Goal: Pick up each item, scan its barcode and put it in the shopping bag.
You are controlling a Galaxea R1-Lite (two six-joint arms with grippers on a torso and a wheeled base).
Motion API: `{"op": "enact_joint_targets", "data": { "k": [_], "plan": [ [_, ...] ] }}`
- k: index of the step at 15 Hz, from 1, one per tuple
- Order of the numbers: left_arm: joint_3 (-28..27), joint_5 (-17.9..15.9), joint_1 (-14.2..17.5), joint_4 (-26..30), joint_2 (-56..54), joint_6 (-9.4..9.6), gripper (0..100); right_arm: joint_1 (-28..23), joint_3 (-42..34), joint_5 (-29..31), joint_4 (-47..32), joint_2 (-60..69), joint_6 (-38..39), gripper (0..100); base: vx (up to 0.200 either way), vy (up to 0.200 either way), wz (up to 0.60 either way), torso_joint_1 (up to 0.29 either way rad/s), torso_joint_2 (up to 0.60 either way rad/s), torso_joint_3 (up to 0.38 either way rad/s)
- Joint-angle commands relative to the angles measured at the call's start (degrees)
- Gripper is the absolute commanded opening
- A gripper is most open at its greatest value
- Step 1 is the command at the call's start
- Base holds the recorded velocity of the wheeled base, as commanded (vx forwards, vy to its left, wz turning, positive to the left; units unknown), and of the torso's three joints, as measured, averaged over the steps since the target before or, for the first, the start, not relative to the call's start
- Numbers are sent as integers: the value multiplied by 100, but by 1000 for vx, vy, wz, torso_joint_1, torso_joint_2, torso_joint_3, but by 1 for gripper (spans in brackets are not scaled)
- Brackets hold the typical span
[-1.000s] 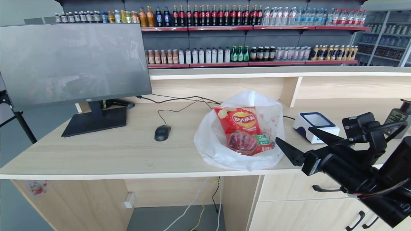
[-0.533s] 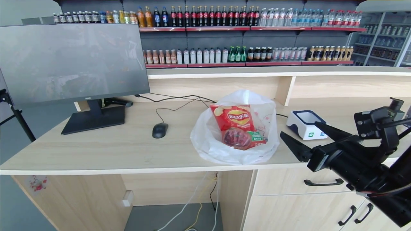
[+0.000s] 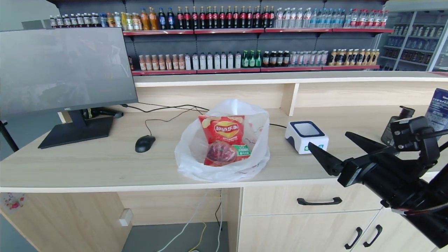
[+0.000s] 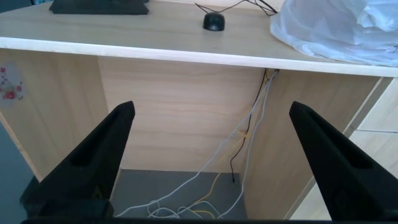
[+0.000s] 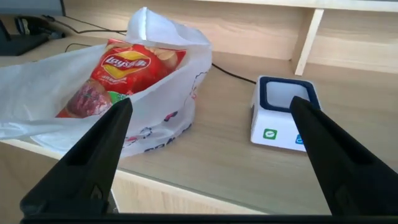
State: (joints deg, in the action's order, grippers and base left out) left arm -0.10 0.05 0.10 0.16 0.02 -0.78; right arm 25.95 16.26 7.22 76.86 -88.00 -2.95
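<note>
A white plastic shopping bag (image 3: 189, 157) stands open on the wooden counter (image 3: 87, 168), and a red chips bag (image 3: 225, 140) stands upright in it. To its right sits a white barcode scanner (image 3: 306, 136) with a dark blue top. My right gripper (image 3: 329, 141) hovers open and empty at the counter's front edge, in front of the scanner. In the right wrist view, the right gripper (image 5: 211, 102) faces the shopping bag (image 5: 168, 118), the chips bag (image 5: 124, 74) and the scanner (image 5: 283, 118). My left gripper (image 4: 211, 109) is open and empty slightly above counter height, left of the shopping bag (image 4: 336, 31).
A monitor (image 3: 63, 70) and a black mouse (image 3: 144, 143) with cables occupy the counter's left part. A dark pump bottle (image 3: 397, 124) and a blue pack (image 3: 437, 108) stand at the far right. Drawers (image 3: 315, 201) are under the counter, and bottle shelves (image 3: 245, 59) stand behind.
The head camera has swung, so everything sits farther left in the picture. Relative to the counter, my open right gripper has gone from beside the shopping bag to in front of the scanner.
</note>
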Motion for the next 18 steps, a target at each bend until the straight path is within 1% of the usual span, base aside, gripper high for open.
{"op": "enact_joint_targets", "data": {
  "k": [1,8,12,18],
  "plan": [
    [1,4,-1,2,6,-1,100,-29,9,-1,39,-85,49,100,0,-200,0,2,-2,7],
    [-8,4,-1,2,6,-1,100,-134,-18,-1,110,-147,110,100,0,-200,0,-1,3,5],
    [-8,4,-1,2,6,-1,100,-178,-246,-1,110,-147,119,100,0,-200,0,0,1,-1],
    [1,4,-1,2,6,-10,100,-486,-18,-1,189,-542,93,100,0,-200,0,5,2,4]
  ]
}}
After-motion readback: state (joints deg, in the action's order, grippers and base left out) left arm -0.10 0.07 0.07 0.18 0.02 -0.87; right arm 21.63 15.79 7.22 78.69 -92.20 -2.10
